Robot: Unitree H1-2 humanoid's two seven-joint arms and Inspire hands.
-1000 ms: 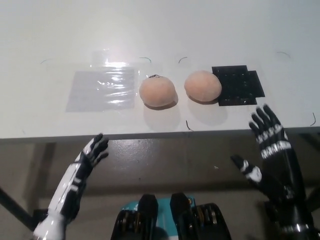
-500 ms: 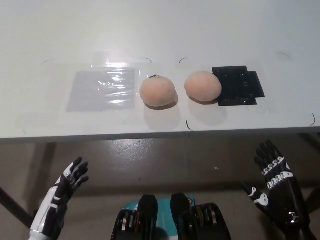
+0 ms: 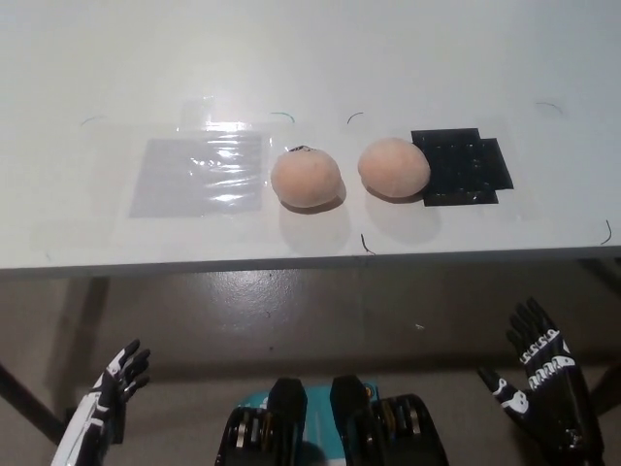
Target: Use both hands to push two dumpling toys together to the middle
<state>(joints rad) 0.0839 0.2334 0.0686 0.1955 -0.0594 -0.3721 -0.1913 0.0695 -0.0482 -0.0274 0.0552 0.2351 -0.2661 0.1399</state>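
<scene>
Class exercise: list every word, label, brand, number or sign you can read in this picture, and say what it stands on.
None can be read.
Two dumpling toys: plain, no text.
Black mat: no lettering visible.
Clear plastic sheet: blank.
White table: only thin curved pen-like marks, no letters.

Left hand, right hand low, fingers spread.

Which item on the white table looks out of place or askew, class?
Nothing is spilled or damaged. The right peach-coloured round dumpling toy overlaps the edge of the black studded plate; the left dumpling toy sits just beside the clear plastic sheet. A gap separates them.
</scene>
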